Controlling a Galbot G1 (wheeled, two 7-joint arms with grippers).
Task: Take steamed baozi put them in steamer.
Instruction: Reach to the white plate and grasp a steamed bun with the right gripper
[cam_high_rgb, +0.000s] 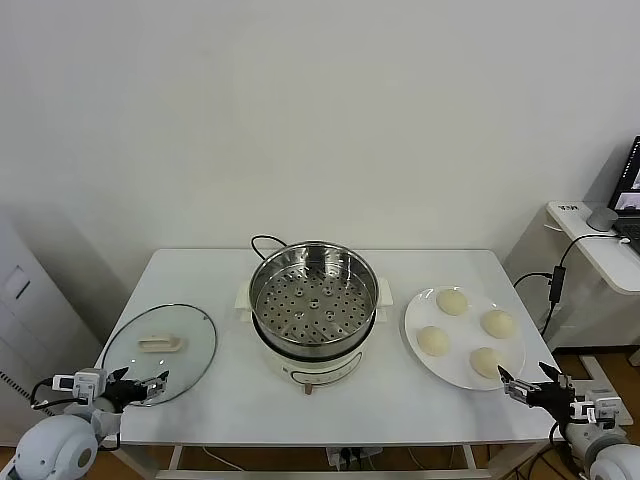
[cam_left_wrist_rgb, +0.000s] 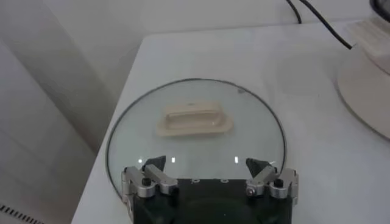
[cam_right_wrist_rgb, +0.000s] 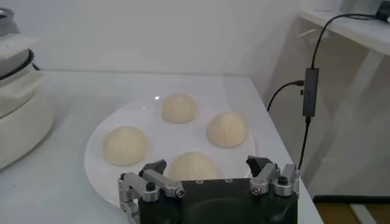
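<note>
Several cream-white baozi (cam_high_rgb: 452, 301) lie on a flat white plate (cam_high_rgb: 418, 318) at the table's right; they also show in the right wrist view (cam_right_wrist_rgb: 179, 108). The steel steamer (cam_high_rgb: 313, 297) stands at the table's middle, its perforated tray bare. My right gripper (cam_high_rgb: 524, 384) is open and empty at the front right corner, just short of the nearest baozi (cam_right_wrist_rgb: 192, 166). My left gripper (cam_high_rgb: 140, 385) is open and empty at the front left, over the near rim of the glass lid (cam_left_wrist_rgb: 195, 146).
The glass lid (cam_high_rgb: 160, 350) with a cream handle lies flat at the table's left. A black cord (cam_high_rgb: 262, 241) runs behind the steamer. A side desk (cam_high_rgb: 600, 245) with cables stands beyond the table's right edge.
</note>
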